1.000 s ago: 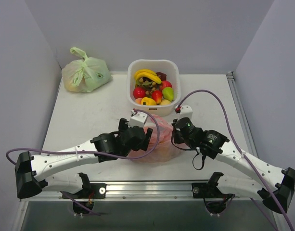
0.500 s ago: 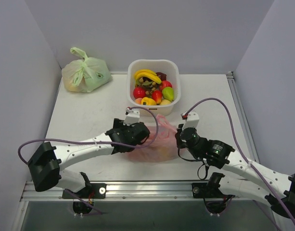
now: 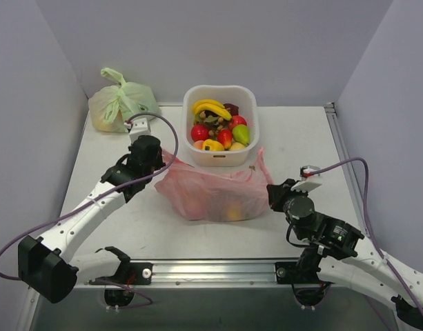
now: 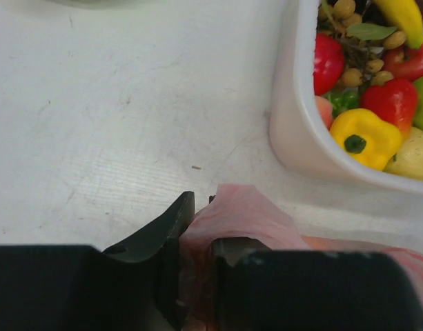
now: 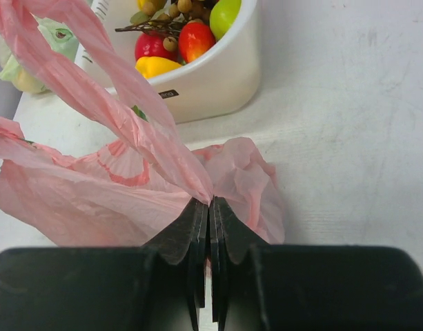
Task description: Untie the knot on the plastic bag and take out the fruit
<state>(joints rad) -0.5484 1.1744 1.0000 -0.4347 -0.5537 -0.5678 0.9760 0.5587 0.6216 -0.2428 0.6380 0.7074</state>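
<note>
Only wrist views show grips | left gripper clamps plastic bag | right gripper too

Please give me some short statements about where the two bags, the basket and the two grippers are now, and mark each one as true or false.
1. The right gripper is shut on a pinch of the pink plastic bag. True.
2. The white basket is empty. False: it holds toy produce, with a banana on top.
3. The pale green bag sits at the far left corner of the table, apart from the pink one. True.
4. The left gripper hangs open above the basket. False: it is closed on the pink bag's edge, on the table beside the basket.
</note>
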